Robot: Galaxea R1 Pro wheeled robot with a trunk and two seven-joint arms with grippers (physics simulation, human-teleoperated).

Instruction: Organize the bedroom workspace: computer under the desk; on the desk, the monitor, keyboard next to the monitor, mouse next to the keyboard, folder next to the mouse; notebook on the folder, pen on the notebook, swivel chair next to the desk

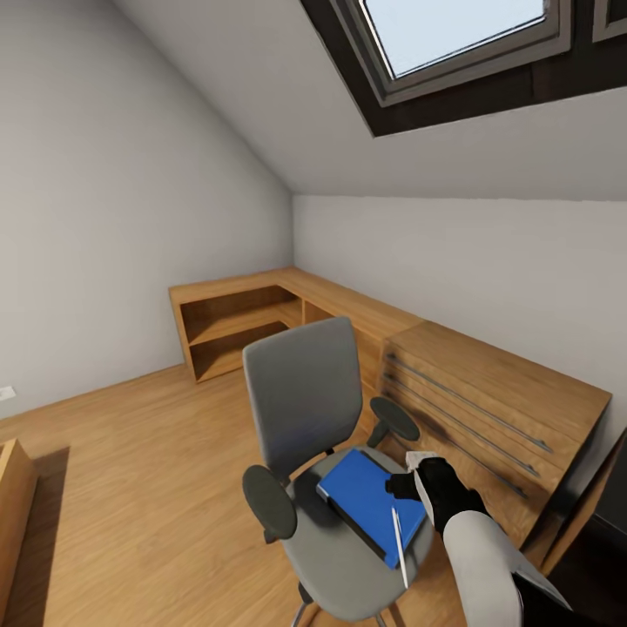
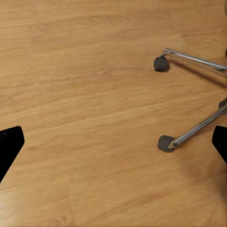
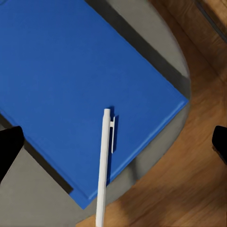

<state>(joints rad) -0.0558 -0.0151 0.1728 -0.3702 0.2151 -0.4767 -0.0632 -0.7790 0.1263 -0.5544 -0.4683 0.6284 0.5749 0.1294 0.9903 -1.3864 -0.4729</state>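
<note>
Step in hand, as judged: clearing the grey fabric swivel chair (image 1: 322, 453). One flat bright blue folder (image 3: 80, 85) lay on its seat; one thin white pen (image 3: 103, 165) rested across the folder's edge nearest the seat's front rim. The right claw (image 3: 113, 142) hovered above, jaws wide, holding nothing. The left claw (image 2: 113, 142), likewise wide and unloaded, faced the wood floor (image 2: 80, 94). Next move: descend and close on the pen.

Grey swivel chair (image 1: 305, 409) stands on the wood floor. The blue folder (image 1: 370, 501) lies flat on its seat; the white pen (image 1: 399, 535) rests across the folder's edge.
</note>
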